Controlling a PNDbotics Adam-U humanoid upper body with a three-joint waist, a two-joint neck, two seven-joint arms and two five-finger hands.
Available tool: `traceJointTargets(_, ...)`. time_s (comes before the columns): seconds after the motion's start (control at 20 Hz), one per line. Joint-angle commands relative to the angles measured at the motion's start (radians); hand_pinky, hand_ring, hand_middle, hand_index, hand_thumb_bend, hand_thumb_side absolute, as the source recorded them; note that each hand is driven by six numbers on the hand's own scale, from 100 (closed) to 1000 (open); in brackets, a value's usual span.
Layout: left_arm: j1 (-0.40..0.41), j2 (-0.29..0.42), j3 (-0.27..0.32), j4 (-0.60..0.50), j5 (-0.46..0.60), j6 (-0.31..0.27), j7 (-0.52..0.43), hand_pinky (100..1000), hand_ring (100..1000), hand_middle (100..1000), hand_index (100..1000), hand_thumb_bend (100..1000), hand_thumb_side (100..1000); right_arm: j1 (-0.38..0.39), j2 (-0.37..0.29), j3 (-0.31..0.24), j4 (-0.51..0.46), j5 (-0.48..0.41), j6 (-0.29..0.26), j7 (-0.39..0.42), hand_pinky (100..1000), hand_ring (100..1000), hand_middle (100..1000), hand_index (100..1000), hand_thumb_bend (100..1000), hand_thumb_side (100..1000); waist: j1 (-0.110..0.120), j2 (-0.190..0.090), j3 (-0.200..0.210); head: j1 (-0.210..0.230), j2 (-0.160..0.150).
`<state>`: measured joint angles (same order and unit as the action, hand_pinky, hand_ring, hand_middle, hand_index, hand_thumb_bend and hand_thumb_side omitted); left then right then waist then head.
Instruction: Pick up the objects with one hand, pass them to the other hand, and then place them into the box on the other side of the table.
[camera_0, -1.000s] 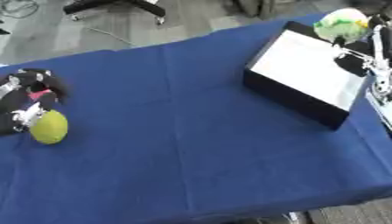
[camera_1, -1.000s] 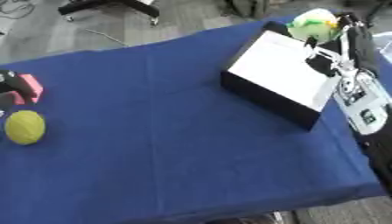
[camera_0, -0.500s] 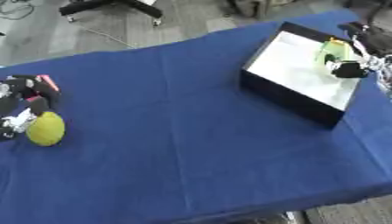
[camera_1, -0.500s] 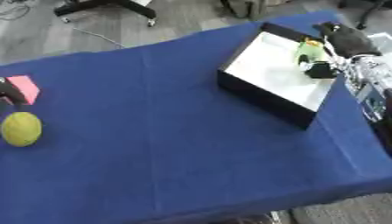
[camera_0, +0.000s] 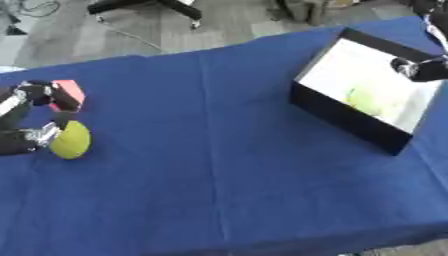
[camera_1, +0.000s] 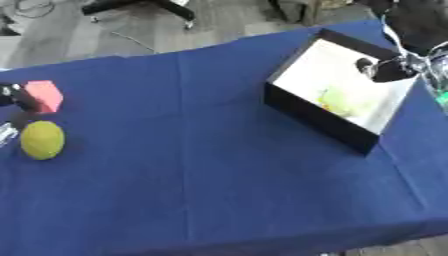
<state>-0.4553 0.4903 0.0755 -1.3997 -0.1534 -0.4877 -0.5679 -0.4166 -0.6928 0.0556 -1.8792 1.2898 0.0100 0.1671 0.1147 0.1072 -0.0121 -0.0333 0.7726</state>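
Observation:
A black box (camera_0: 339, 114) with a white inside stands at the right of the blue table. A blurred yellow-green object (camera_1: 337, 102) lies inside it. My right hand (camera_1: 388, 68) hovers over the box's far right side, open and holding nothing. At the far left lie a yellow-green round fruit (camera_0: 71, 140) and a pink block (camera_1: 45, 95). My left hand (camera_0: 19, 119) is held up open beside them, one finger near the block and the thumb near the fruit.
The blue cloth (camera_0: 201, 165) covers the whole table; its front edge runs along the bottom of the views. Grey floor and a chair base (camera_0: 144, 5) lie beyond the far edge.
The right hand, which held the green object above the box, has let it go; the object now lies inside the box. The left hand has barely moved.

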Motion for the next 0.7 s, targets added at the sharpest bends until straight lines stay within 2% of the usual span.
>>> traceJointTargets(0.05, -0.035, 0.083, 0.013, 0.006, -0.072, -0.033, 0.057, 696, 542, 588, 716, 100, 315, 0.002, 0.059, -0.007, -0.110, 0.034, -0.031, -0.084, 838, 746, 832, 897, 386, 100, -0.001, -0.009, -0.004, 0.042, -0.003)
traceJointTargets(0.15, -0.054, 0.114, 0.007, 0.018, -0.136, -0.060, 0.098, 706, 559, 604, 730, 100, 245, 0.011, 0.102, 0.012, -0.118, 0.019, -0.065, -0.136, 834, 749, 827, 892, 373, 100, 0.001, -0.009, -0.009, 0.063, -0.003)
traceJointTargets(0.25, -0.072, 0.136, -0.002, 0.037, -0.200, -0.084, 0.139, 714, 570, 615, 740, 100, 225, 0.020, 0.129, 0.028, -0.120, 0.004, -0.091, -0.164, 833, 752, 826, 892, 369, 100, 0.002, -0.011, -0.013, 0.078, -0.003)
traceJointTargets(0.35, -0.102, 0.170, -0.021, 0.069, -0.313, -0.111, 0.160, 736, 606, 648, 742, 160, 239, 0.030, 0.154, 0.053, -0.121, -0.022, -0.116, -0.175, 831, 764, 827, 896, 364, 100, 0.004, -0.014, -0.018, 0.100, -0.003)
traceJointTargets(0.4, -0.115, 0.182, -0.030, 0.090, -0.386, -0.122, 0.165, 754, 637, 685, 774, 265, 289, 0.034, 0.160, 0.062, -0.121, -0.035, -0.124, -0.174, 830, 768, 826, 896, 366, 100, 0.005, -0.015, -0.020, 0.107, -0.003)
traceJointTargets(0.55, -0.154, 0.191, -0.051, 0.171, -0.649, -0.139, 0.187, 781, 705, 749, 848, 461, 413, 0.044, 0.163, 0.081, -0.121, -0.073, -0.136, -0.163, 829, 773, 825, 896, 339, 100, 0.005, -0.019, -0.025, 0.116, -0.003)
traceJointTargets(0.7, -0.174, 0.175, -0.067, 0.272, -0.875, -0.144, 0.232, 802, 751, 791, 888, 533, 471, 0.049, 0.165, 0.084, -0.121, -0.097, -0.137, -0.162, 828, 776, 824, 896, 299, 100, 0.004, -0.021, -0.030, 0.120, -0.003)
